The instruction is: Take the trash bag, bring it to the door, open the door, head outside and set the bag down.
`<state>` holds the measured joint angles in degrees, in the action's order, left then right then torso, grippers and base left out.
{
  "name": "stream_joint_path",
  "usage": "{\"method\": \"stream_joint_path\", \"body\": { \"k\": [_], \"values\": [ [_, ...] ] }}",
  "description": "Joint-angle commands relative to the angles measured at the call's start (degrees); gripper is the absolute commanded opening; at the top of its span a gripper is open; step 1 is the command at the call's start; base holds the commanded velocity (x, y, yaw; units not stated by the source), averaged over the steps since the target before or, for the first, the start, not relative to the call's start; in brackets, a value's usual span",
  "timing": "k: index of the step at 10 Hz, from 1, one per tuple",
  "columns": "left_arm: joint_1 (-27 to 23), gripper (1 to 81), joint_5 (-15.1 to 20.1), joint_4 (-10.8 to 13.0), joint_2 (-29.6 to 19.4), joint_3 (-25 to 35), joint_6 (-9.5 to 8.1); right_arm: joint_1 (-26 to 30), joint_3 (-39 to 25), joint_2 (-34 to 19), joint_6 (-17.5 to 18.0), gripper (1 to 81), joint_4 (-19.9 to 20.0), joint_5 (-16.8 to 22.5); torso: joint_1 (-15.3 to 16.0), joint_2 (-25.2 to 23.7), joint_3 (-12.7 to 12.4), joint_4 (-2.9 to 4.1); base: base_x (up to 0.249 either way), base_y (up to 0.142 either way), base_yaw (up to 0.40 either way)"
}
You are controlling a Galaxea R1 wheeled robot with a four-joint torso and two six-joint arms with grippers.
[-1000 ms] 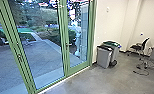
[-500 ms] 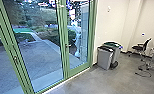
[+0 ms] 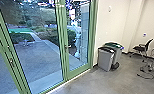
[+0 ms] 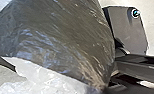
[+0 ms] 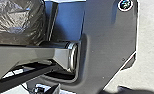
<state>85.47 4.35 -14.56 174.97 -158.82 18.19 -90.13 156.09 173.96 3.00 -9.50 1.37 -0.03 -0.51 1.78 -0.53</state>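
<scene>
The trash bag (image 4: 60, 37), dark and crumpled, is up close in the left wrist view, with pale see-through plastic (image 4: 48, 81) against it; the right wrist view shows dark plastic near the robot's own plate (image 5: 108, 47) too. So the bag is at the robot's base, with floor (image 4: 153, 30) beyond it, and I judge it is being carried. Whether the left tool is open, closed or gripping the bag I cannot tell, and the same goes for the right tool. What has just changed is the robot's own place: in the head view the near door post has slid outward one way while the bins and chair have slid the other, which reads as the robot drawing nearer the glass. The green-framed door (image 3: 78, 71) looks shut, its lever handle (image 3: 67, 46) level, and the grey bin (image 3: 105, 60) and the green-lidded bin (image 3: 114, 45) stand just beside it, at the floor's edge along the wall (image 3: 113, 27). The chair (image 3: 143, 48) is well apart from them. Through the panes lies the paved yard (image 3: 38, 60). For the task this means the carrying leg is well along, with opening, going out and setting down undone; loose plastic could snag at the frame.
</scene>
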Motion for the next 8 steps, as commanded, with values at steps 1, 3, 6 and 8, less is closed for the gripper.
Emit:
{"method": "stream_joint_path", "body": {
  "k": [1,3,6,8],
  "values": [
    [-2.45,1.0,3.38,0.05,0.12,0.00,0.44,2.80,-0.18,0.19,-0.01,81.1,0.00,3.12,0.03,0.00,0.00,0.00,0.138,0.000,0.000],
    [-2.45,1.0,3.38,0.14,0.29,0.09,0.44,2.53,-0.19,0.27,-0.10,81.1,-0.35,3.03,0.03,0.00,0.00,0.00,0.138,0.000,0.000],
    [-2.53,1.0,3.38,0.23,0.82,0.09,0.44,2.44,-0.18,0.27,-0.10,81.1,-0.43,3.12,0.03,0.00,0.00,0.00,0.138,0.000,0.000],
    [-2.45,1.0,3.47,0.23,0.82,0.09,0.44,2.53,-0.09,0.27,-0.01,81.1,-0.35,3.12,0.03,0.00,0.00,0.00,0.138,0.000,0.000]
  ]
}}
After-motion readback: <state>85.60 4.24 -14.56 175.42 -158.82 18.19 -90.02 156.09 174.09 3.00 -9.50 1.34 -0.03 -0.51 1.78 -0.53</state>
